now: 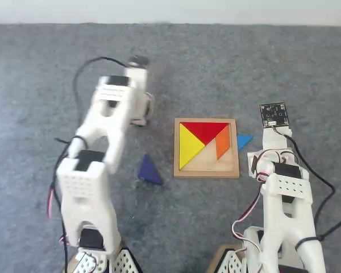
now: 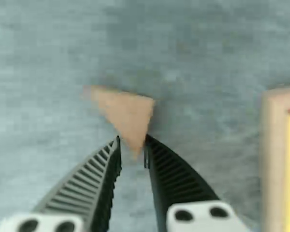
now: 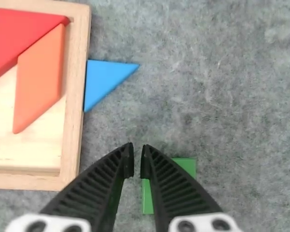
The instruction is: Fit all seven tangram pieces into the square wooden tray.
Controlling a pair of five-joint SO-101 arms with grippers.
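Observation:
The square wooden tray (image 1: 206, 171) holds a red triangle (image 1: 204, 131), a yellow triangle (image 1: 188, 147) and an orange parallelogram (image 1: 222, 142). A light blue triangle (image 1: 244, 140) lies against the tray's right side, also the light blue triangle (image 3: 104, 79). A dark blue triangle (image 1: 149, 170) lies left of the tray. My left gripper (image 2: 132, 146) is part open around the tip of a tan triangle (image 2: 124, 110) on the carpet. My right gripper (image 3: 137, 159) is shut with nothing in it. It stands above a green square (image 3: 185, 167), which its finger partly hides.
Everything rests on grey carpet. The left arm (image 1: 111, 114) stretches out to the upper left of the tray. The right arm (image 1: 281, 176) stands just right of it. The tray's lower right (image 3: 29, 140) is bare wood.

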